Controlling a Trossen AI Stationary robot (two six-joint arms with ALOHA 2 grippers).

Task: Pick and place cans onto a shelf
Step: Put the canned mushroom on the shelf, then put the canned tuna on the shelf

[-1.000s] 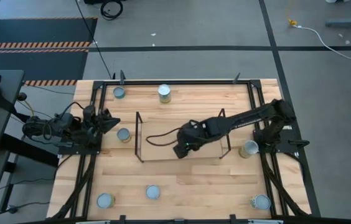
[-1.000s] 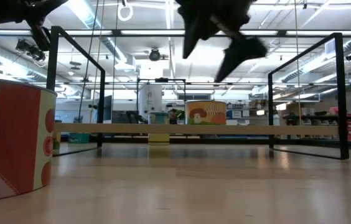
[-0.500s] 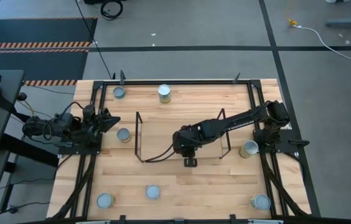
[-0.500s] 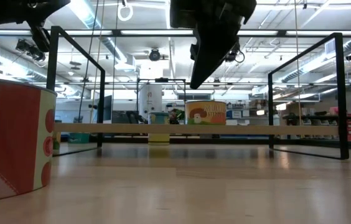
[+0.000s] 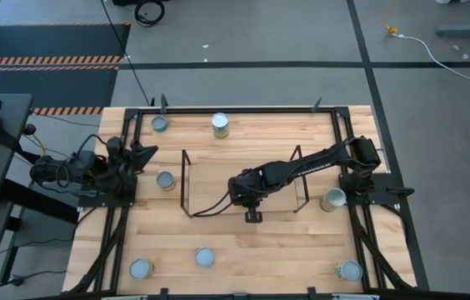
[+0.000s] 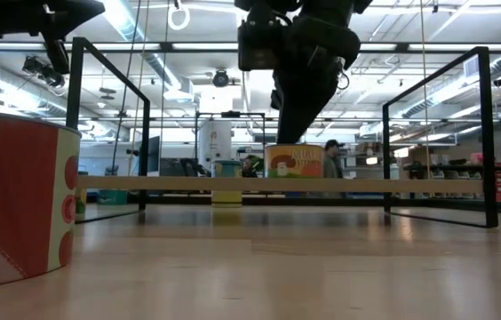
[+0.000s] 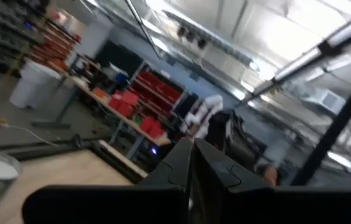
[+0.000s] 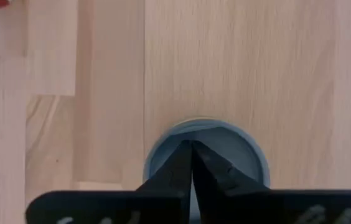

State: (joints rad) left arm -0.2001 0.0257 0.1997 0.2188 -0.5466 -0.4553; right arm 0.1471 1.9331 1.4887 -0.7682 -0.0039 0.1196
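The shelf (image 5: 214,179) stands mid-table; its light board (image 6: 179,184) runs between dark wire end frames. A can with a yellowish label (image 6: 293,164) stands upright on the board, and its blue-grey top (image 8: 238,155) shows in the right wrist view. The arm hides this can in the high view. My right gripper (image 6: 286,135) is shut, points down and stands right over that can. My left gripper (image 5: 141,157) waits shut at the table's left edge. My right gripper comes from above with its shut fingertips (image 8: 191,152) over the can's top. I cannot tell whether they touch the top or stand just clear of it.
Several other cans stand upright on the table: two at the far edge (image 5: 159,123) (image 5: 220,125), one left of the shelf (image 5: 165,180), one right of it (image 5: 332,199), and three along the near edge (image 5: 205,257). A red-and-white can (image 6: 15,204) stands close to the low camera.
My right gripper has shut; its fingers were spread wide a second ago. It has tipped from a slant to pointing straight down and has come lower over the can on the shelf. The can has stayed in place.
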